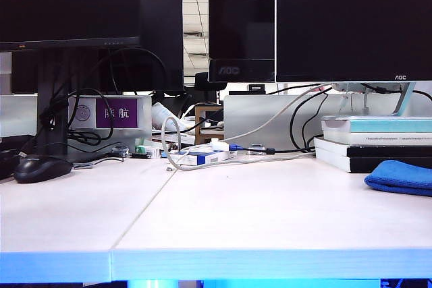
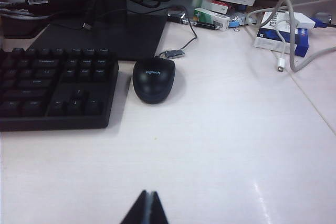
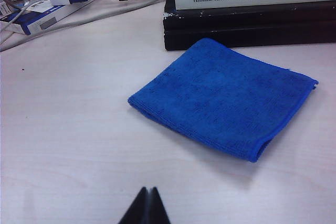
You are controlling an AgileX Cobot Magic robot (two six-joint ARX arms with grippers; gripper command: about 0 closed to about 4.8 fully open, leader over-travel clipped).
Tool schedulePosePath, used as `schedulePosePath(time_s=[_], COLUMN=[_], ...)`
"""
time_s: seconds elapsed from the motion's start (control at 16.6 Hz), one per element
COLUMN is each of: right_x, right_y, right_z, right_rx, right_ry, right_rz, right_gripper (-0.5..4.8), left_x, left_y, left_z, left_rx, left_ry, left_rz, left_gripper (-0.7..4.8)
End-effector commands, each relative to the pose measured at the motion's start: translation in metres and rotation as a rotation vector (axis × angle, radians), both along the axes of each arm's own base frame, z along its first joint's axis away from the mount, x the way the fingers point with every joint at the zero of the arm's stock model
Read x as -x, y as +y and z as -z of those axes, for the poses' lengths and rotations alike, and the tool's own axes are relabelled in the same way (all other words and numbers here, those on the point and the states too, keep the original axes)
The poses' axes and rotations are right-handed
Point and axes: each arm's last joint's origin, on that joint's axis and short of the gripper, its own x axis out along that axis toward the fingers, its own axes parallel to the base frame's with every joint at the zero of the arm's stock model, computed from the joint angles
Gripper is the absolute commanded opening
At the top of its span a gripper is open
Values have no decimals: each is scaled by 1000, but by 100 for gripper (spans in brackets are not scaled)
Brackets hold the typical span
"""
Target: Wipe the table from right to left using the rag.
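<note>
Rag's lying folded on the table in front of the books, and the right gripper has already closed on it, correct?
Not quite. The rag lies folded on the table in front of the books, but the right gripper is shut on nothing, short of the rag. The right wrist view shows the gap.

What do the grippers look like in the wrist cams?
Only the tips show. Left gripper and right gripper each end in two matte black fingers tapering to a point. No cables or markings are visible, and neither arm appears in the exterior view.

A black mouse (image 2: 154, 78) and black keyboard (image 2: 55, 87) lie ahead of the left claw; a stack of books (image 3: 247, 11) lies ahead of the right claw.
</note>
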Motion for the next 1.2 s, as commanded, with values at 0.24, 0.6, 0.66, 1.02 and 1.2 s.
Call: schedulePosePath(time_s=[0.24,0.6,0.66,1.02,1.2], right_x=[0,0,2,23,24], right_y=[0,0,-1,-9,-10], right_z=[1,-31,-40,-95,-122], right_rx=[4,-46,-63,-87,-81], right_ry=[6,-226,-249,-360,-348], right_rz=[0,-11,21,208,249], right_gripper=[-5,-5,-5,-5,-5], left_x=[0,2,4,13,-3], left_y=[0,3,3,5,3], left_z=[3,-18,-30,-102,-147], left_rx=[-9,80,113,210,205], left_ry=[14,-77,-126,-263,-233], left_rz=[-11,-101,-102,-139,-127], left_gripper=[-5,-5,-5,-5,-5])
